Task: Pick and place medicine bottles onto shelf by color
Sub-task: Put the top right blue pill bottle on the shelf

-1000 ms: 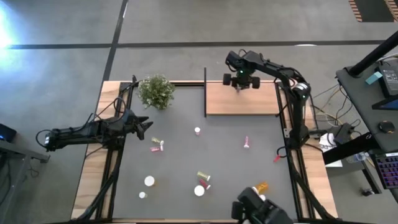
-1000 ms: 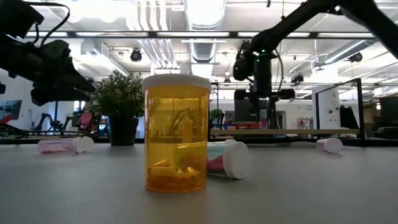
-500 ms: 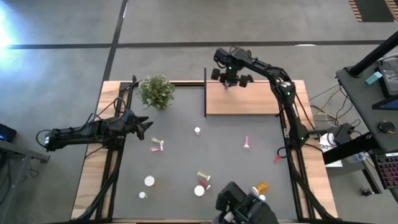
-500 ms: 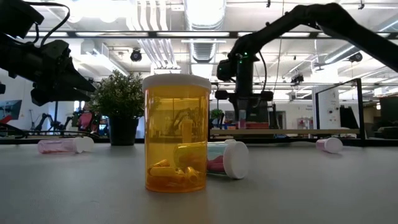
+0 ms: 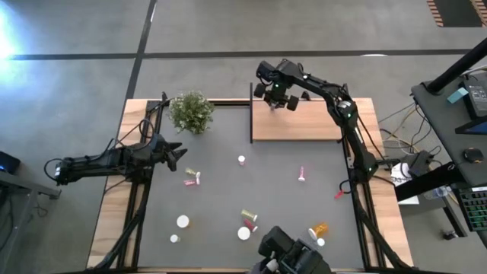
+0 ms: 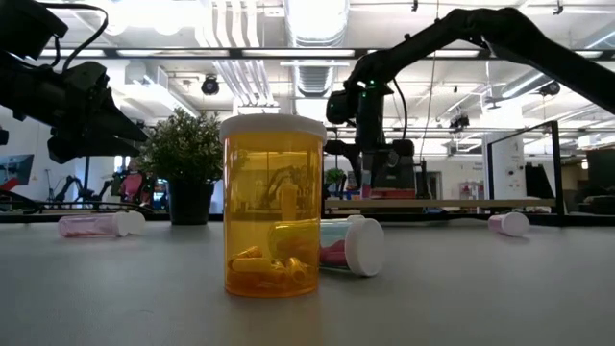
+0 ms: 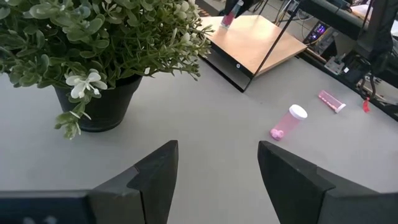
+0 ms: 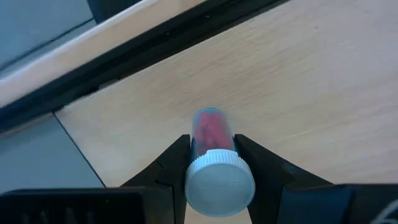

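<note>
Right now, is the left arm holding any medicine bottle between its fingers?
No. In the left wrist view the left gripper has its dark fingers spread apart with only bare grey tabletop between them.

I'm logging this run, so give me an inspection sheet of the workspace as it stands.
Surface: dark grey tabletop on a wooden frame.
Job's things: pink bottle in the right gripper over the shelf; other bottles loose on the tabletop, including an orange bottle upright.
Clutter: potted plant.
Grippers: right shut on the bottle; left gripper open, near the plant.
Cables: bundle off the table's right edge.
Surroundings: desk with keyboard.
</note>
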